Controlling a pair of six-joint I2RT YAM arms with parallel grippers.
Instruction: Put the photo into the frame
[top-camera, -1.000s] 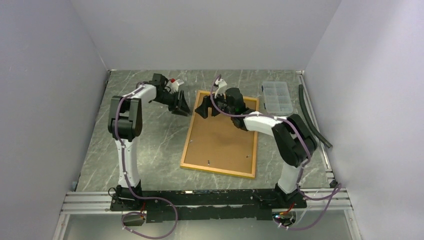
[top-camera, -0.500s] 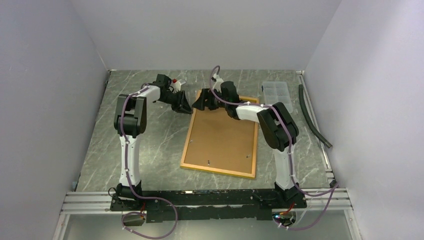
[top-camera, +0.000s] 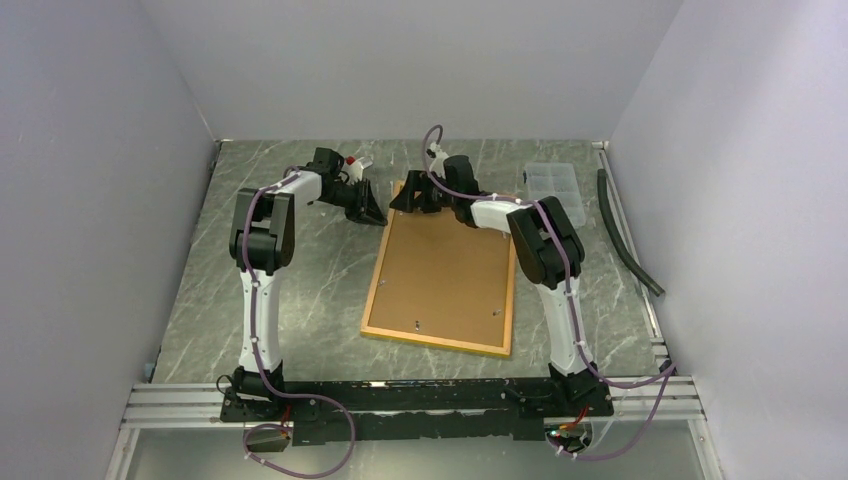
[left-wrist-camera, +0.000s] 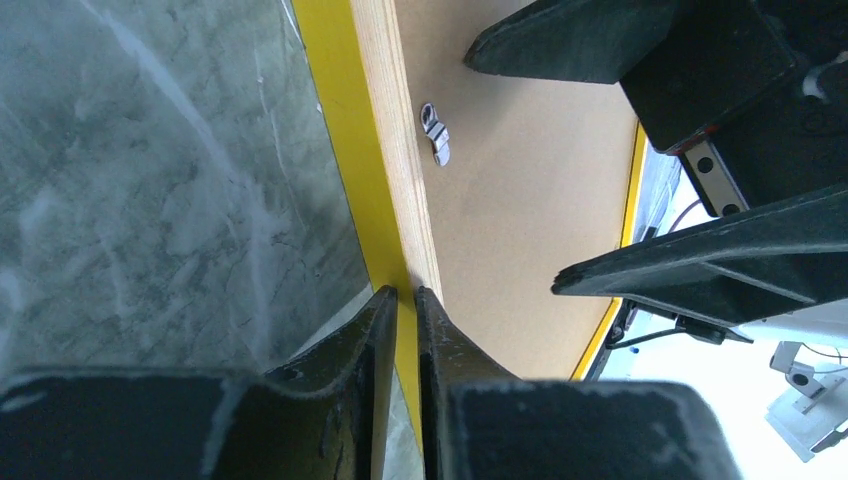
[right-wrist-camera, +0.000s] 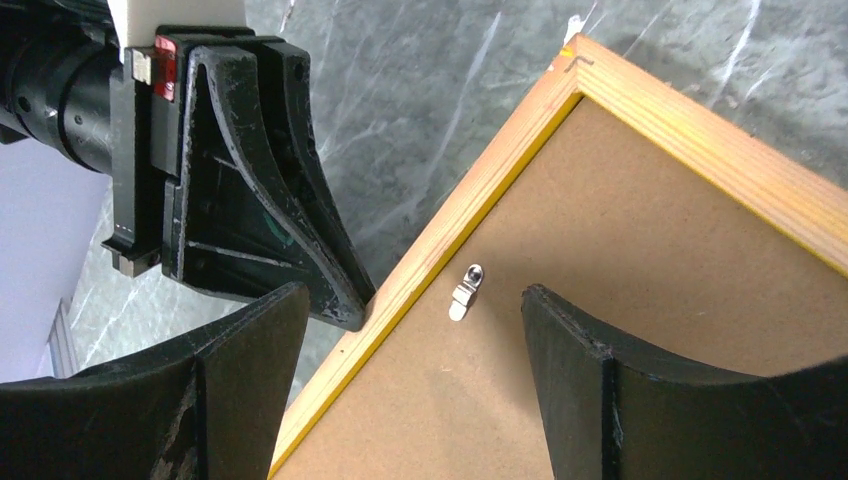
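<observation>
Bench (top-camera: 300, 270) under me is grey-green with a marbled look and pale veins. I see a clear plastic compartment box (top-camera: 553, 180) on it at my far right, flat, with its dividers showing; its near corner is hidden, and I can't tell what's in it. A black hose (top-camera: 619, 238) lies along the bench's right edge, slightly bent, running from the far corner toward me, apart from the box. A silver metal rail (top-camera: 170, 405) crosses the near edge. Plain pale grey walls (top-camera: 400, 70) close in the left, back and right.
</observation>
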